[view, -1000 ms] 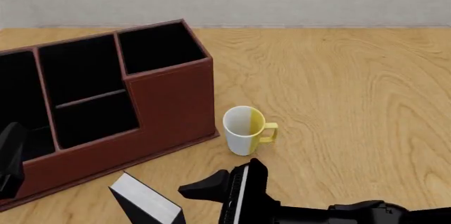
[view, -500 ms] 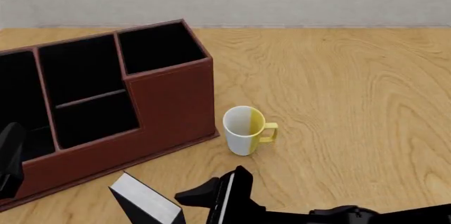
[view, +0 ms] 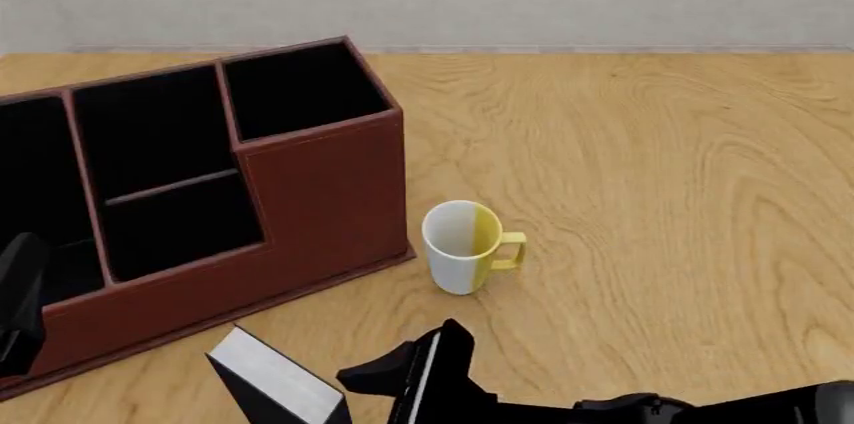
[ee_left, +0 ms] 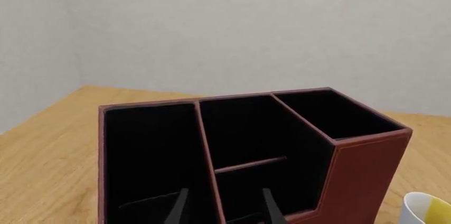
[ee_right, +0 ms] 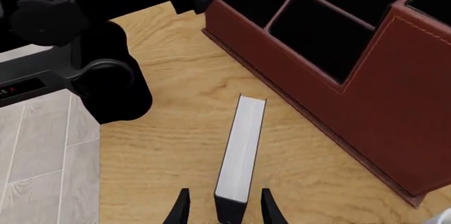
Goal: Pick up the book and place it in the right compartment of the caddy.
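**Right gripper straddles the standing book near the caddy**

In the right wrist view, the right gripper [ee_right: 222, 209] has its two dark fingertips [ee_right: 181, 208] apart, one on each side of the near end of the book [ee_right: 242, 152]. There is a slim gap between each fingertip and the book's covers, so the jaws are not clamped on it. The book stands on edge on the wooden table [view: 641, 164], its white page edges facing up and its black covers to the sides.

In the front view, the book [view: 274, 377] sits at the near edge of the table, just in front of the caddy [view: 320, 209]. The right gripper [view: 407, 376] reaches in from the right, just beside the book.

The caddy is reddish-brown with a black interior. Its right compartment [view: 296, 89] is the tall end cell. A white and yellow mug [view: 467, 246] stands just beside the caddy's right corner.

In the left wrist view, the left gripper [ee_left: 223, 208] points at the caddy [ee_left: 359, 176] with its fingertips apart, holding nothing. In the front view the left arm [view: 20, 299] shows at the left edge.
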Controlling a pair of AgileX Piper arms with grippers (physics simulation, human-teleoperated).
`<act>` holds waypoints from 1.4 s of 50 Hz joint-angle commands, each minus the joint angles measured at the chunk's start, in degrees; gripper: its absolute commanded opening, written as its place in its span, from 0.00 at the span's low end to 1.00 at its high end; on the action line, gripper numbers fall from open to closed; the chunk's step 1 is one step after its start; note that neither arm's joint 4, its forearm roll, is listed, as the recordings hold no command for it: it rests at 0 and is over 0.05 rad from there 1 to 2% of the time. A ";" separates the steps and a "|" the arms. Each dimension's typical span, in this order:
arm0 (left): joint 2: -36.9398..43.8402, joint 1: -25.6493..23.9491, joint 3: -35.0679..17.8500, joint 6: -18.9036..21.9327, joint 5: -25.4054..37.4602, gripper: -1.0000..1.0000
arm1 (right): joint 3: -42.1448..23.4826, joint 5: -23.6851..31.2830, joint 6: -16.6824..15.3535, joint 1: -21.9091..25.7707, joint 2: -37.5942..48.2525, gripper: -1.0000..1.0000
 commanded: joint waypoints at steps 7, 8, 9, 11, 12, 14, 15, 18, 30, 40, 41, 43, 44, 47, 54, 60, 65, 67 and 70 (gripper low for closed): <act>0.00 -0.11 0.04 0.14 0.04 1.00 | 0.43 -0.61 -0.54 -0.53 0.23 0.00; 0.00 -0.18 0.04 0.14 0.02 1.00 | 0.42 -0.42 -0.46 -0.49 0.01 0.00; 0.00 -0.20 0.04 0.12 0.00 1.00 | 0.48 -0.41 -0.59 -0.55 -0.10 0.00; 0.00 -0.22 0.04 0.13 -0.02 1.00 | 0.51 -0.38 -0.64 -0.62 -0.13 0.00; 0.00 -0.28 0.04 0.15 -0.02 1.00 | 0.55 -0.38 -0.64 -0.59 -0.22 0.00; 0.00 -0.31 0.04 0.16 0.00 1.00 | 0.63 -0.36 -0.68 -0.67 -0.38 0.00; 0.00 -0.40 0.04 0.22 0.05 1.00 | 0.67 -0.33 -0.63 -0.67 -0.49 0.00; 0.00 -0.42 0.04 0.29 0.08 1.00 | 0.78 -0.35 -0.71 -0.69 -0.69 0.00; 0.00 -0.28 0.00 0.22 0.25 1.00 | 1.52 2.38 -2.29 -2.13 -5.81 0.00; 0.00 -0.49 -0.01 0.02 -0.12 1.00 | 0.97 10.48 -4.74 -3.29 -17.00 0.00; 0.00 -0.46 -0.01 -0.04 -0.15 1.00 | 0.78 11.37 -4.89 -3.23 -18.02 0.00; 0.00 -0.39 -0.01 -0.05 -0.15 1.00 | 0.58 12.52 -5.00 -3.22 -19.48 0.00; 0.00 -0.39 -0.01 -0.05 -0.15 1.00 | 0.58 12.52 -5.00 -3.22 -19.48 0.00; 0.00 -0.35 -0.01 -0.12 -0.16 1.00 | 0.16 14.82 -5.09 -3.20 -22.31 0.00; 0.00 -0.57 -0.01 -0.19 -0.19 1.00 | -1.22 20.60 -4.69 -3.04 -28.52 0.00; 0.00 -0.77 -0.01 -0.28 -0.21 1.00 | -4.69 27.91 -5.30 -2.72 -33.66 0.00; 0.00 -0.93 0.00 -0.34 -0.19 1.00 | -6.78 30.96 -5.13 -2.17 -34.86 0.00; 0.00 -1.02 0.00 -0.43 -0.22 1.00 | -7.52 32.48 -5.64 -2.48 -35.55 0.00; 0.00 -1.17 -0.01 -0.46 -0.29 1.00 | -9.06 34.60 -5.14 -2.16 -36.08 0.00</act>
